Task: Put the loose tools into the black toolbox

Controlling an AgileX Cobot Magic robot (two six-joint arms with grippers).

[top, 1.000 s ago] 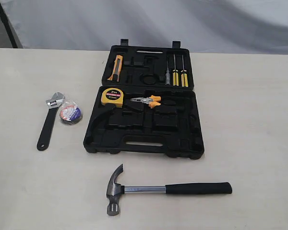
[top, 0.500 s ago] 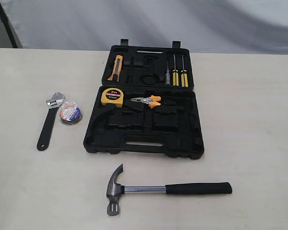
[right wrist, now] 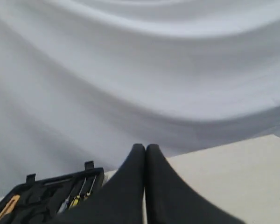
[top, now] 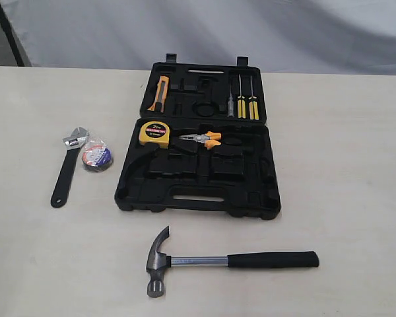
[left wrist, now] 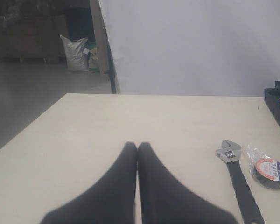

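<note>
- Three loose tools lie on the table [top: 343, 165], none yet in the black toolbox [top: 272, 173], which lies open with both halves flat.
- Left gripper [left wrist: 137, 145]: fingertips pressed together, holding nothing. Right gripper [right wrist: 145, 147]: the same, shut and empty. Neither shows in the exterior view, so you are at the start of the first pick.
- Hammer [top: 228, 259]: on the table just in front of the case. Its long axis runs across the exterior view, with the head at the left, the claw turned toward the case and the rubber grip at the right.
- Wrench [top: 68, 168]: left of the case, lying on a slant, with the silver jaw at the far end and the hanging hole at the near end.
- Tape roll [top: 96, 157]: just beside the wrench jaw, between wrench and case. Whether they touch, you cannot tell.
- Part the fingers before you descend, and set them across a shaft, never along it.
- Take the hammer close to the head, where it likely balances.
- Lift the roll clear before you take the wrench, or you may drag it.
</note>
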